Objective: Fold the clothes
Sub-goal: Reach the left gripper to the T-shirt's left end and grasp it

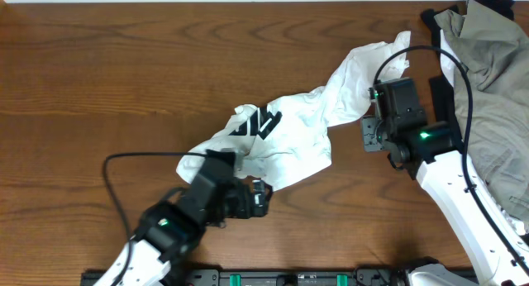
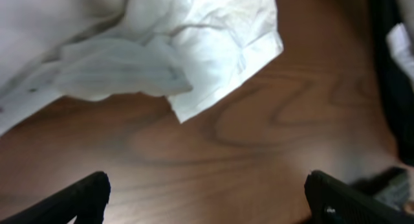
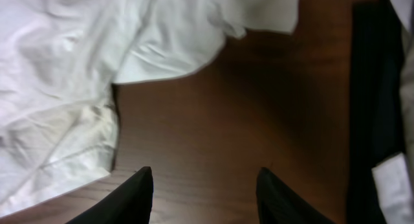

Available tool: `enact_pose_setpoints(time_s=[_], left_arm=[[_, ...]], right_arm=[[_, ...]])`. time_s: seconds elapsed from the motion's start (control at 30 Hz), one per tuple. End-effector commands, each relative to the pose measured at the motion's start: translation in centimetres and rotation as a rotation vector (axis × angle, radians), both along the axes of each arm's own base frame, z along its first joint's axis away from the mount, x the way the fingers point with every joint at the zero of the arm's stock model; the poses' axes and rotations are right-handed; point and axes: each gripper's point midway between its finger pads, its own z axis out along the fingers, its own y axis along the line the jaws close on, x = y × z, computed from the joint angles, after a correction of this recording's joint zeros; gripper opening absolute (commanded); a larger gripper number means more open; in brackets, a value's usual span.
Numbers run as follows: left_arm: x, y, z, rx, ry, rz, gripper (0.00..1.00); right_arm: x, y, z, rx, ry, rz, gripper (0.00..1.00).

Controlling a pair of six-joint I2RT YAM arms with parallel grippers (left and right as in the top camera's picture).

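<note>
The white T-shirt [image 1: 289, 125] lies crumpled across the middle of the table, its black print [image 1: 263, 121] showing near its left end. My left gripper [image 1: 261, 197] is open and empty just below the shirt's lower edge; the left wrist view shows the shirt's hem [image 2: 194, 49] ahead of the open fingers [image 2: 207, 195]. My right gripper [image 1: 369, 131] is open and empty just right of the shirt's upper part. The right wrist view shows white fabric [image 3: 77, 62] to the left of the open fingers [image 3: 204, 191], over bare wood.
An olive-grey garment [image 1: 488, 79] is heaped at the table's right edge, with a black garment [image 1: 440, 96] beside it and also in the right wrist view [image 3: 375, 101]. The wooden table [image 1: 99, 79] extends to the left.
</note>
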Motion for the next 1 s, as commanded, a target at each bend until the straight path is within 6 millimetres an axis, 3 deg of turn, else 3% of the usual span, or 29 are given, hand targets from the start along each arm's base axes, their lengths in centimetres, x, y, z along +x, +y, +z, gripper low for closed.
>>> enact_pose_setpoints(time_s=[0.0,0.13,0.27,0.37,0.43,0.53,0.7,0.97], left_arm=[[1.5,0.4,-2.1,0.08,0.018,0.18,0.98],[2.9,0.4,-4.7,0.142,0.046,0.304,0.98],[4.1,-0.6,-7.1,0.156,0.068,0.321,1.0],[5.1,-1.6,-8.2,0.145,0.06,0.322,0.91],[5.7,-2.2,-8.6,0.13,0.048,0.322,0.8],[6.2,-2.6,-9.0,0.119,0.04,0.323,0.76],[6.5,-2.9,-9.4,0.083,0.065,0.379,0.58],[5.6,-3.8,-9.7,0.06,0.102,0.367,0.55]], right_arm=[[-0.3,-1.0,-0.4,0.003,0.023,-0.044,0.5],[-0.8,-1.2,-0.7,-0.004,0.047,-0.046,0.5],[-1.0,-1.3,-0.8,-0.006,0.053,-0.046,0.5],[-1.0,-1.3,-0.8,-0.002,0.052,-0.055,0.5],[-1.0,-1.3,-0.8,0.001,0.051,-0.059,0.5],[-1.0,-1.3,-0.8,0.001,0.053,-0.059,0.5],[-1.0,-1.3,-0.8,0.0,0.055,-0.059,0.5],[-1.1,-1.3,-0.8,0.0,0.056,-0.059,0.5]])
